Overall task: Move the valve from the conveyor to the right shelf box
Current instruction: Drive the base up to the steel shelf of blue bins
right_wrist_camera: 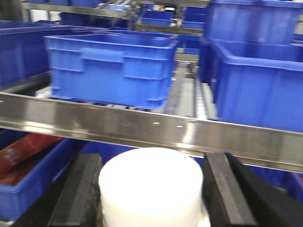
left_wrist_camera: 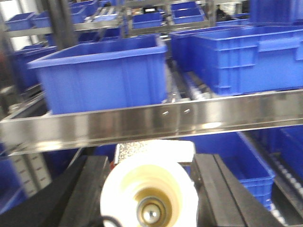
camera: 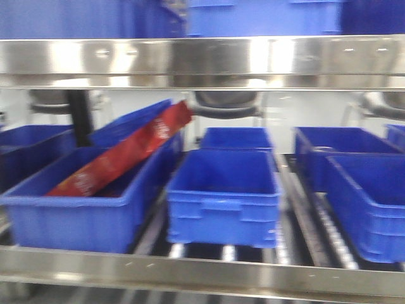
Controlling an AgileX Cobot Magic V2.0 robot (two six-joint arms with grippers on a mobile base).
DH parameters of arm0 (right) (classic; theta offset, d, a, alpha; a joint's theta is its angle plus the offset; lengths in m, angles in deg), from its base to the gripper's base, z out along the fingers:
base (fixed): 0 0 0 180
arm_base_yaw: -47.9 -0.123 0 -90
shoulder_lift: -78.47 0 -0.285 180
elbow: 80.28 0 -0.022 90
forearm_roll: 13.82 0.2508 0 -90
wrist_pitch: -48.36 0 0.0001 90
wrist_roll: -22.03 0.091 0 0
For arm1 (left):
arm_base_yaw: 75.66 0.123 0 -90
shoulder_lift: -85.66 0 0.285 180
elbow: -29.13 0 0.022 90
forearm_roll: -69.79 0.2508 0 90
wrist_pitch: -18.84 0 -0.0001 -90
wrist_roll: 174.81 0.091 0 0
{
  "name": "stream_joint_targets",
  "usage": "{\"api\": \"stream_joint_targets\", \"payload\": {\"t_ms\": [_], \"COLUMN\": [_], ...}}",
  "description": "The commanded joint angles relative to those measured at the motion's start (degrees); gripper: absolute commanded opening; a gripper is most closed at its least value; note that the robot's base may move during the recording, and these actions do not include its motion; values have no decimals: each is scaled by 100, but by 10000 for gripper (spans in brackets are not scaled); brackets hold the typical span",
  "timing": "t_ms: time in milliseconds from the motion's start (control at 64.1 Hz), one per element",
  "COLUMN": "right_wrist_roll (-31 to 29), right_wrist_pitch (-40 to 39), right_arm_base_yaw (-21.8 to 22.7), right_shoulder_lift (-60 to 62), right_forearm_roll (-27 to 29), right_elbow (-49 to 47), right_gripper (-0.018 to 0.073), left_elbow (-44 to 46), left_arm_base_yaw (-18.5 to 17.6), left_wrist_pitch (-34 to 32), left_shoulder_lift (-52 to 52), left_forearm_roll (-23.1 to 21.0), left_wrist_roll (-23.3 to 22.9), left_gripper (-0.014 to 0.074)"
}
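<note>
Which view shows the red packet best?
Exterior front-facing: the red packet leans nearly whole in a blue box. The right wrist view catches only one red end at lower left; the left wrist view shows none I can make out.

A steel roller shelf [camera: 202, 272] carries several blue boxes [camera: 221, 212].

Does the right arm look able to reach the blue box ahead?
Probably, once raised: only the steel rail crosses between the right gripper, holding a white cylinder, and the blue box.

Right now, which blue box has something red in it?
The front left box: a red packet leans inside it. The middle box and right box show nothing red.
</note>
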State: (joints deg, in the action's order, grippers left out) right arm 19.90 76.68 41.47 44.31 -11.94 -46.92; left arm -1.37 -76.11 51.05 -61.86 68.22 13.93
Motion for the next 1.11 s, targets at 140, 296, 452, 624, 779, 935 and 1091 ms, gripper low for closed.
{"api": "stream_joint_targets", "payload": {"t_ms": [140,296,452,624,779,935,1091], "right_wrist_roll": [-35,-35,-35,-35,-35,-35,-35], "right_wrist_pitch": [-432,-432,-432,-432,-432,-432,-432], "right_arm_base_yaw": [3,3,3,3,3,3,3], "right_shoulder_lift": [36,36,36,36,36,36,36], "right_forearm_roll": [-20,-20,-20,-20,-20,-20,-20], "right_elbow": [-76,-76,-76,-76,-76,-76,-76], "right_gripper": [-158,-158,-158,-158,-158,-158,-158], "left_elbow": [39,39,39,39,39,39,39], "left_arm_base_yaw": [-44,-44,-44,-44,-44,-44,-44], "left_wrist_pitch": [-371,-371,-371,-371,-371,-371,-371], "left_shoulder_lift": [-38,-38,-38,-38,-38,-38,-38], "left_forearm_roll": [-41,-41,-41,-41,-41,-41,-41], "left_wrist_roll": [-41,-41,-41,-41,-41,-41,-41], "left_gripper": [-111,-111,-111,-111,-111,-111,-111]}}
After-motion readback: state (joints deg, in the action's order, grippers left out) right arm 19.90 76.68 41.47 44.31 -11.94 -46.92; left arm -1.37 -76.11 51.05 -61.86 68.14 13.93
